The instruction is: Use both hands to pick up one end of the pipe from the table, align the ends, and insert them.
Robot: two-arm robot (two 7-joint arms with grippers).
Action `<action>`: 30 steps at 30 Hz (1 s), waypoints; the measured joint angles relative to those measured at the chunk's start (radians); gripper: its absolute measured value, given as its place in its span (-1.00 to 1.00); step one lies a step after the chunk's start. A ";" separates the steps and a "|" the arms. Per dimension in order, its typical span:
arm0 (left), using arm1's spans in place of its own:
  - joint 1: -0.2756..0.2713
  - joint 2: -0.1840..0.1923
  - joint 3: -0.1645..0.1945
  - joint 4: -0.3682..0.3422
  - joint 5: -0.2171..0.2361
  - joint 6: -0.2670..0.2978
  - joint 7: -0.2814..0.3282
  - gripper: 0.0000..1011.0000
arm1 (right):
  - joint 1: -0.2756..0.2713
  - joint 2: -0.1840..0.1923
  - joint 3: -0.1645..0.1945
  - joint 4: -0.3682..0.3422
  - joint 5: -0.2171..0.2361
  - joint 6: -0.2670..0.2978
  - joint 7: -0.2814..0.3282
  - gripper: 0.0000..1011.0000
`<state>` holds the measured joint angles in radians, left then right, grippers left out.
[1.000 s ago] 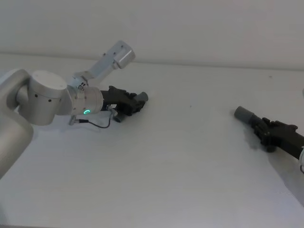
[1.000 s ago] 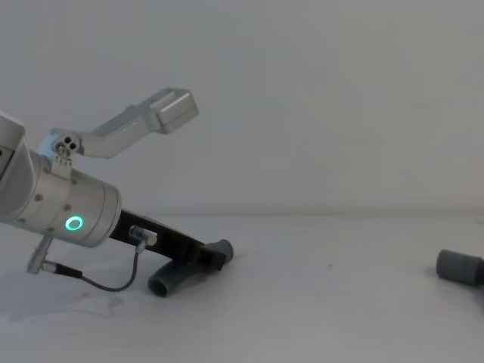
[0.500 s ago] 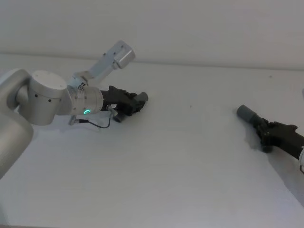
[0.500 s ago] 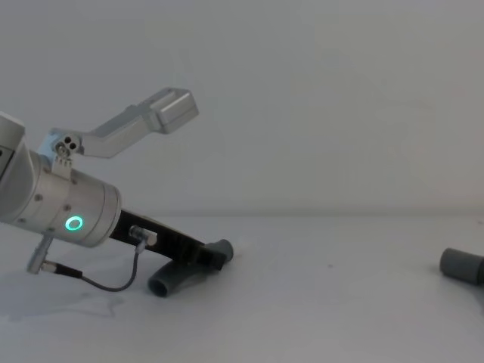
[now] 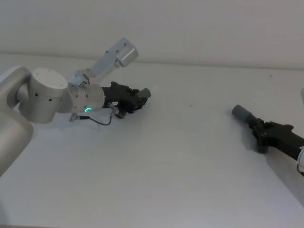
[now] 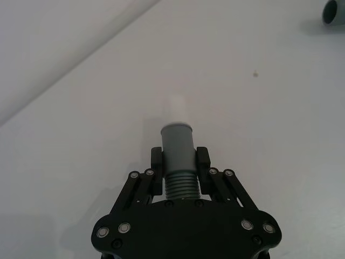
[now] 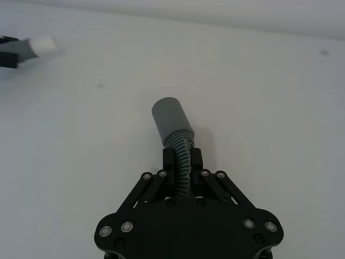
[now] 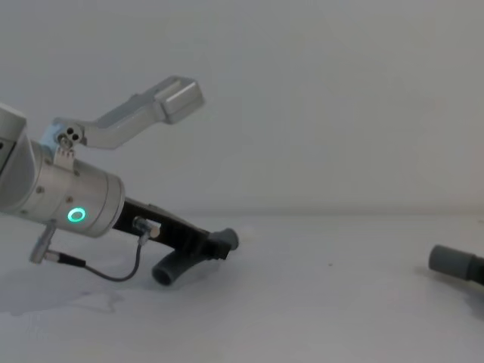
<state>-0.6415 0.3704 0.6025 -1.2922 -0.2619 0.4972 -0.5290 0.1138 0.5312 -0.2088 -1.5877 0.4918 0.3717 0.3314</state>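
Note:
At the left of the white table point(image 5: 190, 175), my left gripper point(image 5: 134, 99) is shut on one grey pipe piece point(image 5: 142, 94). In the left wrist view the gripper point(image 6: 179, 157) clamps the smooth collar just in front of the ribbed part, and the narrower white tip point(image 6: 176, 109) points forward. Over at the right, my right gripper point(image 5: 264, 133) is shut on the other pipe piece, whose wider collar point(image 5: 240, 112) points toward the table's middle. The right wrist view has the gripper point(image 7: 183, 157) pinching the ribbed part point(image 7: 182, 147) behind that collar point(image 7: 170, 118). A wide gap of table separates the two ends.
A silver camera bracket point(image 5: 115, 59) sticks up from the left wrist, and a thin black cable point(image 8: 113, 272) loops beneath it. The table meets a pale wall point(image 5: 199, 28) at the back. Open white surface lies between the two grippers.
The left gripper has risen slightly and shifted toward the back with its pipe piece. The right gripper and its piece have edged left, toward the middle.

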 joint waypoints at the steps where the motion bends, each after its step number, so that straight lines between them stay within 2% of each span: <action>1: -0.003 0.002 0.003 -0.005 0.004 -0.007 -0.005 -0.30 | 0.000 0.001 0.000 -0.001 0.002 -0.006 0.005 -0.68; 6: -0.016 0.011 0.013 -0.014 0.011 -0.027 -0.033 -0.30 | 0.001 0.016 0.000 -0.007 0.013 -0.047 0.050 -0.68; 14: -0.047 0.035 0.044 -0.025 0.020 -0.064 -0.106 -0.30 | 0.003 0.058 0.002 -0.012 0.039 -0.125 0.158 -0.69; 30: -0.136 0.112 0.130 -0.043 0.031 -0.149 -0.333 -0.30 | 0.012 0.168 -0.002 0.000 0.106 -0.233 0.415 -0.69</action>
<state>-0.7778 0.4827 0.7323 -1.3355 -0.2307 0.3484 -0.8621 0.1262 0.6988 -0.2113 -1.5875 0.5975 0.1384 0.7468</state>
